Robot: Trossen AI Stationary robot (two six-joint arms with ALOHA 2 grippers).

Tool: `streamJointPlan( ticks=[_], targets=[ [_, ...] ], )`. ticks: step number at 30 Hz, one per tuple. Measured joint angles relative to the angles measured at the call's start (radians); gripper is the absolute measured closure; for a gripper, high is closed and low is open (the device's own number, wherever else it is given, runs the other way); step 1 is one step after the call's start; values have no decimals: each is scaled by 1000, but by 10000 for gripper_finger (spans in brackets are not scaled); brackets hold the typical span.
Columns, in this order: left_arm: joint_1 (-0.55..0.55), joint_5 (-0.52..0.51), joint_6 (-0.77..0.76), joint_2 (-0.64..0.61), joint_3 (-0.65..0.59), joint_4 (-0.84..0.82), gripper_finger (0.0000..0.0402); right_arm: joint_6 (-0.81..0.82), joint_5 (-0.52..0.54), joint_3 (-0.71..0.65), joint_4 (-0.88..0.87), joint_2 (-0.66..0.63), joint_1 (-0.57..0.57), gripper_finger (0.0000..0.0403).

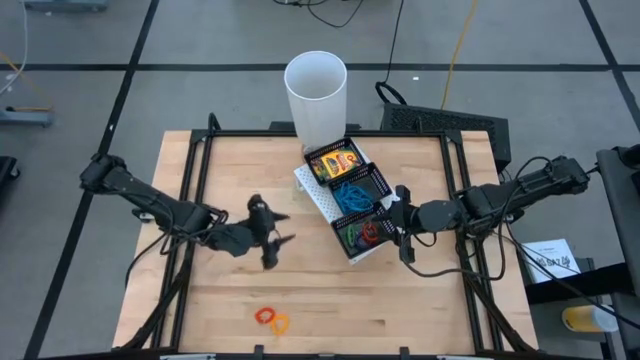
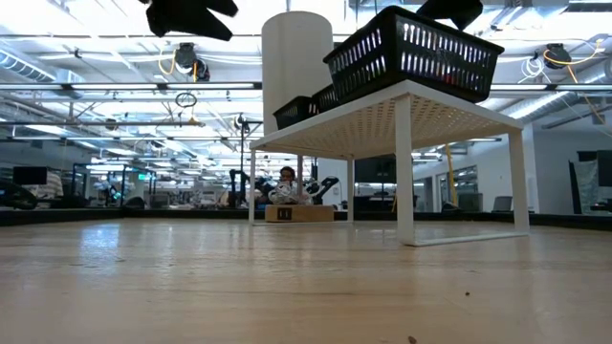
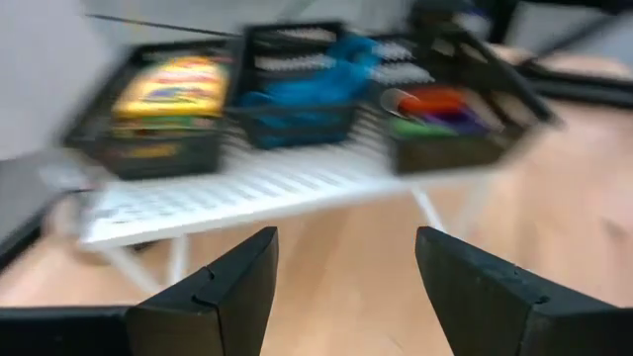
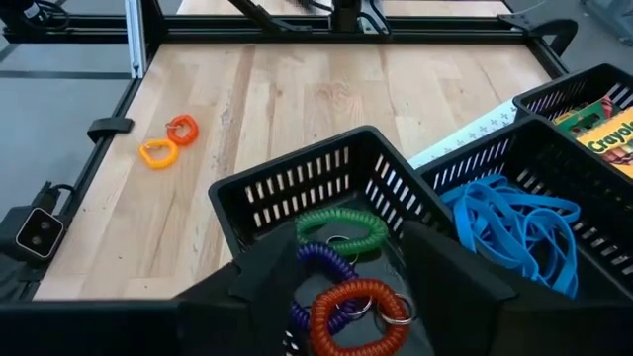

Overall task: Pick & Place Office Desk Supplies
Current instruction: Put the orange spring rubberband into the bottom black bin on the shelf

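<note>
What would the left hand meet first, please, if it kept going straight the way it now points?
Probably the white perforated metal shelf carrying the black mesh three-compartment tray. The open left hand faces its long side over bare wooden tabletop; whether shelf edge or tray comes first is unclear.

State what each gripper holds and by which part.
Nothing is held. The left gripper is open over bare table. The right gripper is open above the red coiled loop in the black mesh tray.

— Where's the left arm?
— It reaches in from nine o'clock; the left gripper [image 1: 272, 240] sits left of centre, fingers [image 3: 223, 297] spread wide apart with nothing between them.
— And the right?
— It comes from three o'clock, wrist bent, the right gripper [image 1: 402, 235] pointing toward nine o'clock, fingers [image 4: 450, 277] parted.
</note>
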Motion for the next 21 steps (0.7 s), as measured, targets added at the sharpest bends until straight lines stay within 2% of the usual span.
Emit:
streamJointPlan(
  ticks=[3,8,13,21],
  targets=[
    [-31,124,19,0,0,-6,156,-1,0,0,0,0,0,220],
    [-109,309,-78,64,0,-75,156,-17,0,0,0,0,0,220],
    [-204,412,-196,228,-2,-190,156,-48,0,0,0,0,0,224],
    [-270,643,-400,481,-1,-112,156,-76,0,0,7,-1,0,221]
  ],
)
